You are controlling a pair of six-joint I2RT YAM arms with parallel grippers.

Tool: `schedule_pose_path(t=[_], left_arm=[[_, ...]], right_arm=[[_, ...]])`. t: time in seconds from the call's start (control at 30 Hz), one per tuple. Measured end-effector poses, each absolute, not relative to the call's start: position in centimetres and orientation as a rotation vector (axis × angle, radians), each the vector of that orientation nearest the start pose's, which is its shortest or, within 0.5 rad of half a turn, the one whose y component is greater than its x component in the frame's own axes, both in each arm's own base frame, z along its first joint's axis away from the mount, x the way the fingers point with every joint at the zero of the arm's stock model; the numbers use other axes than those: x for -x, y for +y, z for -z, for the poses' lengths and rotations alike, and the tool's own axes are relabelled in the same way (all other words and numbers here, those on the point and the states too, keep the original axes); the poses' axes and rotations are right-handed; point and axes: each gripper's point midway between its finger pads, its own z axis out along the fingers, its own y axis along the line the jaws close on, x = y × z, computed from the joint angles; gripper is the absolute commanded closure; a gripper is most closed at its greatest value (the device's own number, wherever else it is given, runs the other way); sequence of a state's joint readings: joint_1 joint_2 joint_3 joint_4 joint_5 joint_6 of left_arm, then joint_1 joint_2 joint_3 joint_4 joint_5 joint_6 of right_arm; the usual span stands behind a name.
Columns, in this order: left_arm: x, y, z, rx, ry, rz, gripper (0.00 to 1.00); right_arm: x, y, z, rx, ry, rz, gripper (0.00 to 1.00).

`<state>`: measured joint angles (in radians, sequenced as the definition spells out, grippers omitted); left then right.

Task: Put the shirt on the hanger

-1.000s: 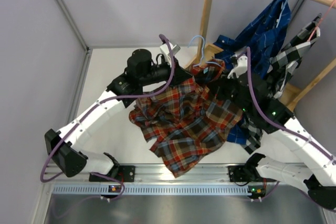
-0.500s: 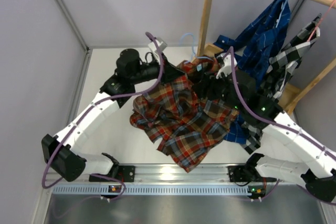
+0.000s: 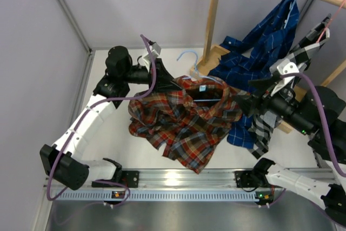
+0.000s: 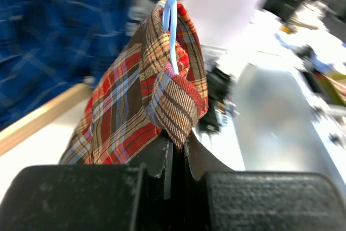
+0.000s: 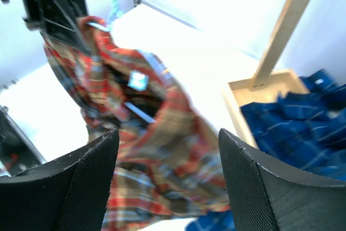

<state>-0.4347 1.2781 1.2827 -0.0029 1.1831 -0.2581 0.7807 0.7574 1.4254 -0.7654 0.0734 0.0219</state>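
The plaid shirt [image 3: 186, 125] hangs bunched from my left gripper [image 3: 174, 83], its lower part spread on the white table. In the left wrist view, the left gripper [image 4: 178, 143] is shut on a fold of the shirt [image 4: 124, 101], and the light-blue hanger [image 4: 173, 20] runs straight up out of that fold. The hanger [image 3: 190, 60] has its hook above the collar. My right gripper [image 3: 254, 94] stands open to the right of the shirt, apart from it. In the right wrist view, the right gripper [image 5: 167, 152] has wide jaws with only the blurred shirt [image 5: 157, 133] beyond them.
A dark blue check shirt [image 3: 267, 44] and a black-and-white check shirt [image 3: 303, 52] hang from the wooden rack at back right. The rack's post [image 3: 212, 14] and base [image 3: 219, 52] stand just behind the hanger. A metal rail [image 3: 184, 177] lines the near edge.
My right gripper has opened, let go of the shirt and drawn back to the right. My left arm has swung left, carrying the shirt and hanger with it.
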Motion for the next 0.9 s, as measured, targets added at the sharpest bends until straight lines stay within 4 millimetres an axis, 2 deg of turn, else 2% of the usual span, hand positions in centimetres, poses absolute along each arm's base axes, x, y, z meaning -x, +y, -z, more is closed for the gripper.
schedule_pose_path(t=[0.07,0.17,0.3,0.5,0.63,0.7,0.73,0.83,0.9], left_arm=[[-20.6,-28.3,-38.7,-1.186,1.341,1.482,1.0],[-19.0,-28.0,-38.7,-1.266,1.295,1.54,1.0],[-18.0,-27.8,-38.7,-1.32,1.264,1.582,1.0],[-16.9,-28.5,-38.2,-1.371,1.247,1.638,1.0],[-16.2,-29.3,-38.6,-1.408,1.219,1.662,1.0],[-15.8,-29.6,-38.9,-1.423,1.202,1.668,1.0],[-15.6,-29.7,-39.0,-1.431,1.194,1.67,1.0],[-15.0,-30.0,-39.1,-1.449,1.176,1.678,1.0],[-14.9,-30.0,-39.1,-1.454,1.172,1.68,1.0]], right_arm=[[-16.5,14.5,-42.8,0.639,1.589,-0.497,0.3],[-15.7,14.2,-40.6,0.773,1.633,-0.448,0.29],[-14.1,14.2,-38.5,0.927,1.659,-0.453,0.29],[-11.8,16.7,-36.9,1.144,1.637,-0.598,0.34],[-12.1,18.5,-36.1,1.21,1.666,-0.652,0.36],[-12.3,19.2,-35.7,1.231,1.68,-0.671,0.43],[-12.4,19.5,-35.4,1.245,1.69,-0.685,0.52],[-12.5,20.4,-35.4,1.273,1.695,-0.713,0.65],[-12.4,20.8,-35.5,1.288,1.687,-0.733,0.59]])
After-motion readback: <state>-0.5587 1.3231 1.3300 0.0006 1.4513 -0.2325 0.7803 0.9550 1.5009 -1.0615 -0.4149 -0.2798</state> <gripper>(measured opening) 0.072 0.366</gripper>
